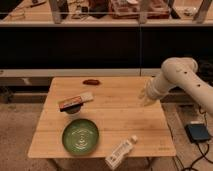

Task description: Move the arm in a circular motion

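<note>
**Q:** Where is the arm, and how much of its circle is done?

**A:** The arm enters from the right, bends at a rounded elbow and slopes down and left. Its gripper hangs over the right edge of the table, about midway between the near and far sides. A circular sweep leaves no mark on the scene, so one view does not show how much of the loop is done or left. The arm is probably somewhere along the loop. Nothing on the table has to be moved for the task.

**Q:** What state are the jaws in?

**A:** They are partly open. The tip shows only as a pale shape, and nothing can be seen held in it. It touches none of the things on the table.

**Q:** How many things are there of each kind?

**A:** There is one arm with one gripper, and one table. The table carries:
- one green plate, near left;
- one bottle lying on its side at the near edge, right of the plate;
- one flat packet resting on what looks like one dark bowl, left of centre;
- one small brown item at the far edge.

On the floor to the right lies one black box with cables.
</note>
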Controlling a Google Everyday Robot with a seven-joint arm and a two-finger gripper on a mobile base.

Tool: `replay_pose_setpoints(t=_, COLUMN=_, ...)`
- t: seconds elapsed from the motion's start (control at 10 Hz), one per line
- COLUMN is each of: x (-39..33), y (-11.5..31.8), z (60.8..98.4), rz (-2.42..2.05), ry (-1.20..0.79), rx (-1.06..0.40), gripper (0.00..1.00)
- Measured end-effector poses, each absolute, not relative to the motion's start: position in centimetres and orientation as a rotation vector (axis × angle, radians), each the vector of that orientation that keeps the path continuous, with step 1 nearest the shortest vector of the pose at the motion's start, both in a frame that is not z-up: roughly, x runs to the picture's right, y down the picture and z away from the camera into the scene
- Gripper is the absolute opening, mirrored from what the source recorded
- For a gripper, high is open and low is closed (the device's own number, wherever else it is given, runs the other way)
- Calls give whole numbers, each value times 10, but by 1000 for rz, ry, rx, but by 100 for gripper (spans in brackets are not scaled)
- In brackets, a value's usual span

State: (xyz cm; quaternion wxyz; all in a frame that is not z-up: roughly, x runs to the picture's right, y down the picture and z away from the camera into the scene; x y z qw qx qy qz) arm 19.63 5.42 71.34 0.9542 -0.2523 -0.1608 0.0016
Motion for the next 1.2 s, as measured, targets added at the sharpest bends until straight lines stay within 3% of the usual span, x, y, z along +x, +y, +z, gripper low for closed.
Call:
replay_pose_setpoints(t=0.7, x=195, y=54, z=714, rz=2, ry=-328, rx=-514, gripper=41)
replay_pose_setpoints(t=1.0, x=170, y=75, z=701, rz=-39, ry=-332, rx=-512, gripper=42)
replay_pose_setpoints(t=1.2, x=151, y=86, z=689, rz=-32, ry=-364, rx=-520, gripper=53)
